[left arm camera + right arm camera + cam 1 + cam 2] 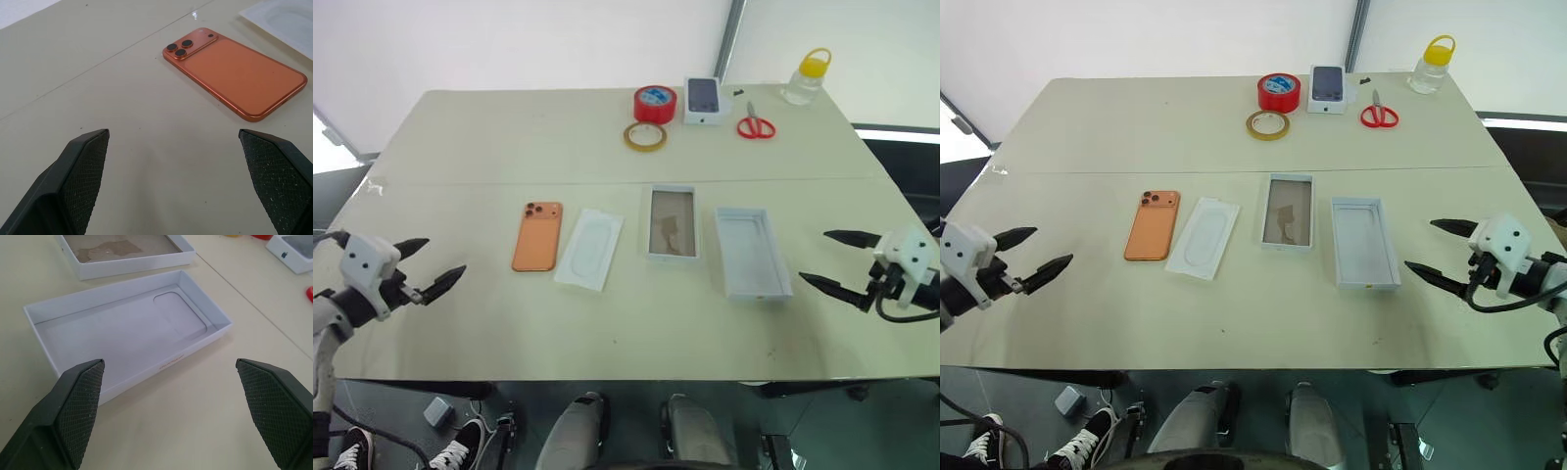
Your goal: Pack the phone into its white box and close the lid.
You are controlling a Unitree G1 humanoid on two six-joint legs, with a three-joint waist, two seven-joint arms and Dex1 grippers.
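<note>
Nothing is packed yet. The phone (537, 236) lies camera-side up on the counter (489, 127), beside a flat white card (589, 249). Its white box (673, 222) sits open at centre, the lid (752, 252) inner side up just right of it. Left hand (423, 266) and right hand (835, 260) hover spread and empty at either side, apparently staged for pickup.

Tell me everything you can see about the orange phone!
The phone is slim and orange, with rounded corners and a smooth, matte-looking back. It lies flat, back up, with three dark lenses clustered at its far corner. It rests alone on the table, just left of a flat white card, not touching it. Nothing grips it.
</note>
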